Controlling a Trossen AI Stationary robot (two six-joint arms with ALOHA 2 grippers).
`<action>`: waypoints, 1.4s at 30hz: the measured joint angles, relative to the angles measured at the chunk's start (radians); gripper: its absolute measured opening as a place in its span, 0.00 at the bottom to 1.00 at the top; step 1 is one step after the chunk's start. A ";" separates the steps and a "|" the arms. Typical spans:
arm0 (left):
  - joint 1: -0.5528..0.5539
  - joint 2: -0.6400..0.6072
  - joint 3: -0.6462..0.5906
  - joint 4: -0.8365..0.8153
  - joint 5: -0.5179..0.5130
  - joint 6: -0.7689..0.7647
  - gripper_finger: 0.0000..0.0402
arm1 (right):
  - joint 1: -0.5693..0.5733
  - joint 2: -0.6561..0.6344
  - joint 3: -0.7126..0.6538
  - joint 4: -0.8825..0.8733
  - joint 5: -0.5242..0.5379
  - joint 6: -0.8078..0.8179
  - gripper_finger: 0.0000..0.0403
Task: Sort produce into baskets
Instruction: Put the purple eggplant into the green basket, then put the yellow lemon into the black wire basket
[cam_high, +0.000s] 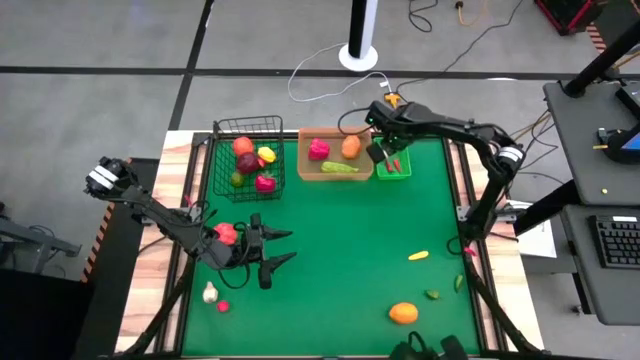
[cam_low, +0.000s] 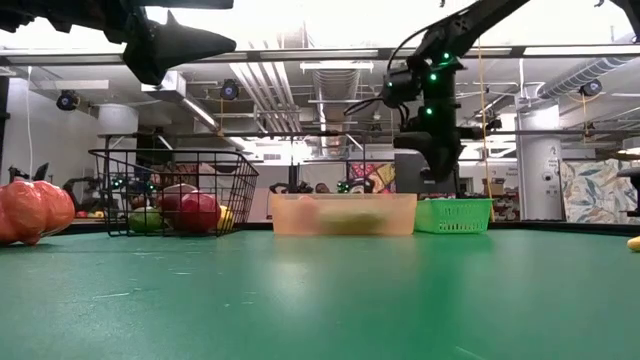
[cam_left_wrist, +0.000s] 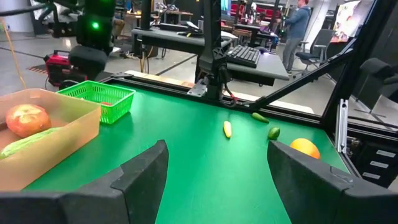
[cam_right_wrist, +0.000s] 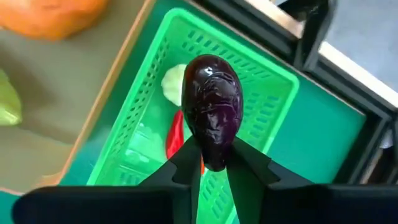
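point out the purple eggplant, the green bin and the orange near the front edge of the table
purple eggplant (cam_right_wrist: 211, 109), right wrist view, middle of its glossy body
green bin (cam_right_wrist: 273, 102), right wrist view, bare slotted floor beside the eggplant
orange (cam_high: 403, 313), high view, centre of the fruit

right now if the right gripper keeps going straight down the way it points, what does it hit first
Probably the green bin: the right gripper, shut on the purple eggplant, points into it, above a red chilli. Height is unclear.

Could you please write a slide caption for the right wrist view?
Right claw holds a dark purple eggplant above the green bin.
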 joint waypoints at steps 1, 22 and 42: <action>0.000 0.000 0.000 0.000 0.000 0.000 0.64 | 0.000 0.000 -0.007 0.002 0.001 -0.003 0.17; 0.000 0.000 0.003 -0.001 0.001 -0.034 0.64 | 0.056 -0.073 -0.025 0.020 0.009 0.000 0.50; 0.000 0.000 0.004 -0.006 0.019 -0.048 0.64 | 0.584 -0.312 -0.025 0.030 -0.017 0.157 0.50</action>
